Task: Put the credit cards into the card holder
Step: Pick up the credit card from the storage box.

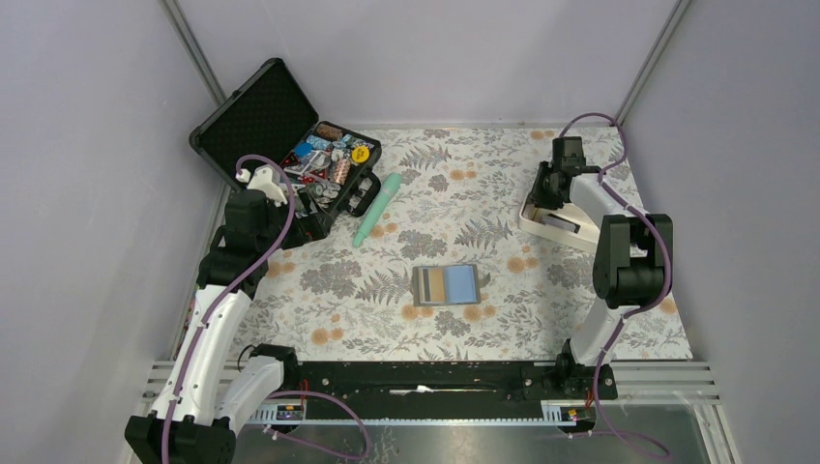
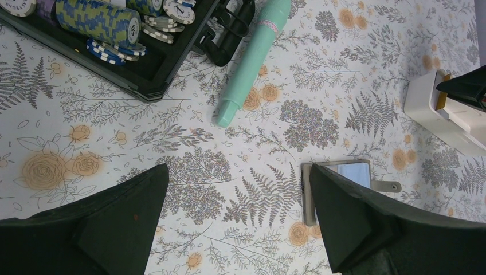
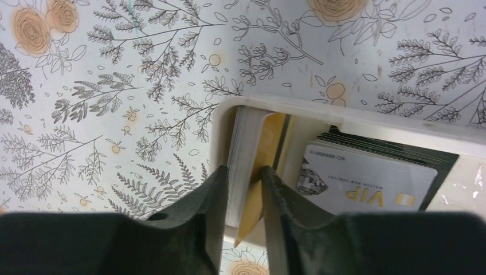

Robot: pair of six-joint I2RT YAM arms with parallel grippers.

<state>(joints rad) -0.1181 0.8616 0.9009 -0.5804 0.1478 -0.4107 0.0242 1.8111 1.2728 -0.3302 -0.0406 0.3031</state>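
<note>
The card holder (image 1: 446, 285) lies open mid-table, showing dark, orange and blue bands; in the left wrist view the card holder (image 2: 344, 171) is half hidden behind a finger. At the far right my right gripper (image 1: 544, 199) reaches into the white tray (image 1: 564, 230). Its jaws (image 3: 245, 175) are pressed on upright credit cards: a white-edged stack (image 3: 239, 143) and an orange-yellow card (image 3: 268, 140). A white VIP card (image 3: 367, 183) lies flat beside them over dark cards. My left gripper (image 2: 238, 169) hovers wide open over bare cloth, holding nothing.
An open black hard case (image 1: 290, 159) of poker chips (image 2: 103, 20) stands at the back left. A mint-green tube (image 1: 377, 208) lies beside it. The tray's white rim (image 3: 344, 117) closely surrounds the right fingers. Grey walls close in on both sides.
</note>
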